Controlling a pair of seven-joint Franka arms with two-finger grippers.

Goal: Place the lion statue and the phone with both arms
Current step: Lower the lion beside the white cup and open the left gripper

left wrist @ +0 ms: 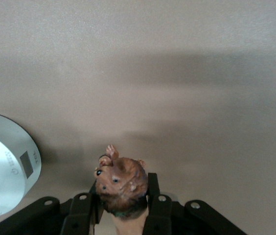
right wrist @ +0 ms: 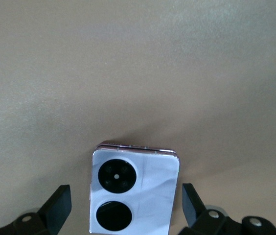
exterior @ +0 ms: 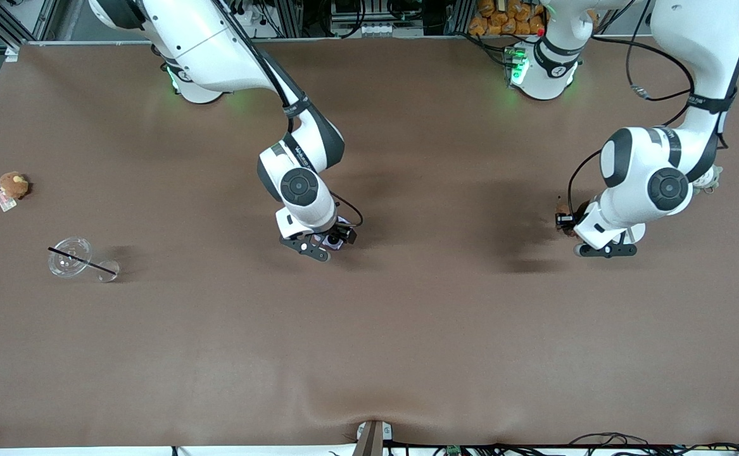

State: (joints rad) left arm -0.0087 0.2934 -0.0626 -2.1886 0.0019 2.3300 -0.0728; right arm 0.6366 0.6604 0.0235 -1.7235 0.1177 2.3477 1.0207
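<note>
White arms, black joint caps, black cables, green base lights.

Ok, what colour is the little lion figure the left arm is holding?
Reddish-brown, with dark eyes; the lion statue shows best in the left wrist view.

The reddish-brown lion statue sits between black fingers, the lavender phone bears two round black camera circles, the table is plain brown, and the arms are white with black joints.
</note>
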